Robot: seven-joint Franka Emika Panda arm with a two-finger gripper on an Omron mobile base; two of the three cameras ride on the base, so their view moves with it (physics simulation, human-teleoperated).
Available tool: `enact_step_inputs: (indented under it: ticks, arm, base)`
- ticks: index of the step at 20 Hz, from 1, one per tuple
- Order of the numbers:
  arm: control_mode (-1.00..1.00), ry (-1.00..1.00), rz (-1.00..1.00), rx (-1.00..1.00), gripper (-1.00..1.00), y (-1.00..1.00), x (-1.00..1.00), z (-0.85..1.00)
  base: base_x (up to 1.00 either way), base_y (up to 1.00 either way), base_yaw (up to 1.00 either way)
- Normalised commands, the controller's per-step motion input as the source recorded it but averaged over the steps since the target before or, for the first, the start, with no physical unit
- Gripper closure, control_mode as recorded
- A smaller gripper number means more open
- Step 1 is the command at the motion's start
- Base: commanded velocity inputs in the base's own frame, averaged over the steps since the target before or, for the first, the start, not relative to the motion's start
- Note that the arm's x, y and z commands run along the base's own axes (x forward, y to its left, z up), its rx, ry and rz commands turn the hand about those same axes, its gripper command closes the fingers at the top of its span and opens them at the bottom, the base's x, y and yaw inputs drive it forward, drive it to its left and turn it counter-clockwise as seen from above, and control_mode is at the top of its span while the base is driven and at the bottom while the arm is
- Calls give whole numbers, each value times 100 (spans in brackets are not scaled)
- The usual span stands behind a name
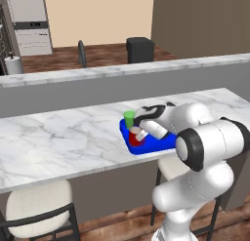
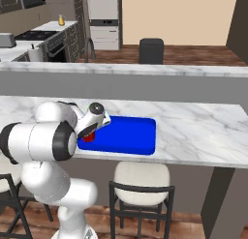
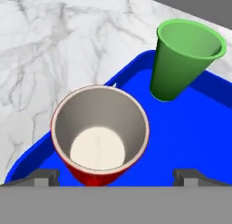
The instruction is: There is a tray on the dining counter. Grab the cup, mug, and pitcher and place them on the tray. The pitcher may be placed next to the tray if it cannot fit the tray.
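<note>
With jaws apart above it, the gripper hovers over the mug, upright on the tray near the cup; rigid, glossy, likely slippery, best gripped across its wall.

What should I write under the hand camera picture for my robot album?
Red mug and green cup standing on the blue tray, jaws open.

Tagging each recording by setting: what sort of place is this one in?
A home kitchen with a dining bar, rendered. A long marble counter has stools tucked under it, and a stove and white built-in oven stand behind.
</note>
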Motion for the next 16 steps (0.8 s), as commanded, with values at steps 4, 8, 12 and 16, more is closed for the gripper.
enact_step_inputs:
  ticks: [4,8,12,16]
  arm:
    - [-100,0,0,4,-100,0,-4,50]
    - [-100,0,0,8,-100,0,-41,79]
    - [-100,3,-3,14,-100,0,-77,90]
    - [-100,6,-11,14,-100,0,-85,74]
  base:
    - [0,0,0]
    - [0,0,0]
    - [0,0,0]
    - [0,0,0]
